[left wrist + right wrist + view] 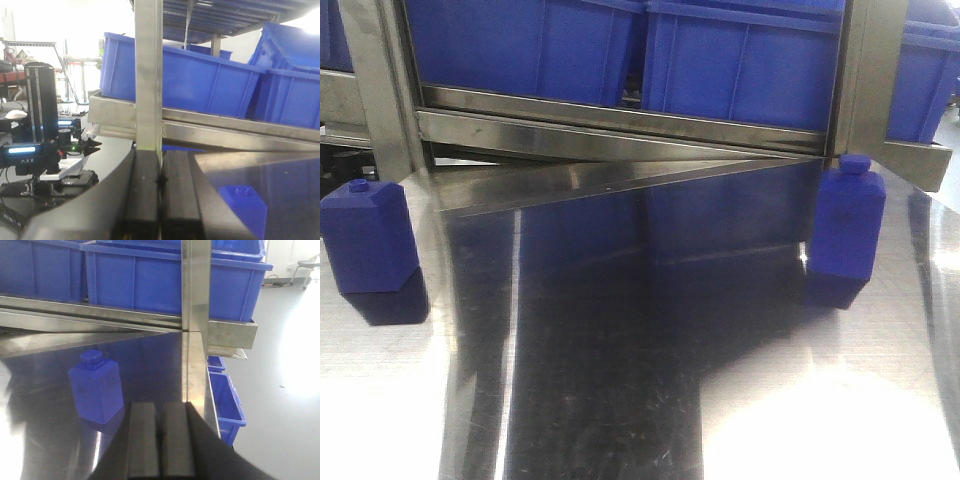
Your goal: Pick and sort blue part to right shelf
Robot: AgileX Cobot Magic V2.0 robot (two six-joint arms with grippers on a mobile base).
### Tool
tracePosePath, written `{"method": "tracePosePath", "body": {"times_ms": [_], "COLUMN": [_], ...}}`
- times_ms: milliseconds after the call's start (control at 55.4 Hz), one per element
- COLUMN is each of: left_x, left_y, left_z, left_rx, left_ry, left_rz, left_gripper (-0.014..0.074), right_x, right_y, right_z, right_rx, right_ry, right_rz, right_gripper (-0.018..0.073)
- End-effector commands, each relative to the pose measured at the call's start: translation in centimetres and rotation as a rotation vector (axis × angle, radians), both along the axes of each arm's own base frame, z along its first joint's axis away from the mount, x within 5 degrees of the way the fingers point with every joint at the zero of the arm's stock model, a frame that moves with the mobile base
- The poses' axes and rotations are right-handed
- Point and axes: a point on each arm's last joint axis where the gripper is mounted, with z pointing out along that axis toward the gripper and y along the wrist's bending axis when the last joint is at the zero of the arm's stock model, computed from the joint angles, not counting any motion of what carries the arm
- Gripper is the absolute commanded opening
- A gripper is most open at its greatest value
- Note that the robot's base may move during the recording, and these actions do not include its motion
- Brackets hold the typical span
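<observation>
The right shelf (pixel 620 125) fills the top of the front view. It is a steel rack with a brushed front rail, and large blue bins (pixel 740 60) sit side by side behind the rail. Below it the steel table (pixel 620 400) spreads toward me. It is shiny and mirrors the blue of the bins as a dark patch in its middle.

Two blue parts stand upright on this table, well apart, one at each side. The left blue part (pixel 365 245) is near the left post of the rack. The right blue part (pixel 848 230) stands under the right end of the rail, with its small cap just below the steel frame. Neither of them is on the shelf, and neither is in my grip.

In my right wrist view, an upright post (pixel 196 290) of the rack rises straight ahead. The right blue part (pixel 96 387) is on the table to the left of it, near my fingers but not touching them. Smaller blue bins (pixel 227 400) are down on the grey floor beyond the table edge.

My left wrist view shows another post (pixel 149 75) directly in front, a blue shape with a cap (pixel 245 210) low on the right, and a black device with a lit display (pixel 37 100) at the left.

My left gripper (pixel 160 160) has its two dark pads pressed together with nothing between them. My right gripper (pixel 161 412) is the same, pads together with only a thin seam, and it holds nothing.
</observation>
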Motion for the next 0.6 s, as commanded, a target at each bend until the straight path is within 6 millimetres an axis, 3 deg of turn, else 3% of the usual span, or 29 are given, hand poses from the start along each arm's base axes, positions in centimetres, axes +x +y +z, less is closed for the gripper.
{"method": "tracePosePath", "body": {"times_ms": [0,180,343,451,577], "left_x": [-0.8,-1.5,0.1,2.2,5.0], "left_y": [0.0,0.1,0.0,-0.2,-0.3], "left_z": [3.3,9.7,13.9,15.3,15.6], "left_rx": [-0.003,0.000,-0.048,-0.081,-0.093], "left_ry": [-0.142,-0.031,0.150,0.288,0.456], "left_rz": [0.000,0.012,-0.005,-0.023,-0.028], "left_gripper": [0.0125,0.0127,0.0134,0.0202,0.0346], "right_x": [-0.2,-0.2,-0.2,-0.2,-0.2], "right_y": [-0.1,-0.1,-0.2,-0.1,-0.2], "right_z": [1.1,1.1,1.2,1.2,1.2], "right_rx": [0.010,0.010,0.010,0.010,0.010], "right_ry": [-0.111,-0.111,-0.118,-0.116,-0.116], "right_rz": [-0.015,-0.015,-0.016,-0.015,-0.015], "right_gripper": [0.0045,0.0045,0.0045,0.0045,0.0045]}}
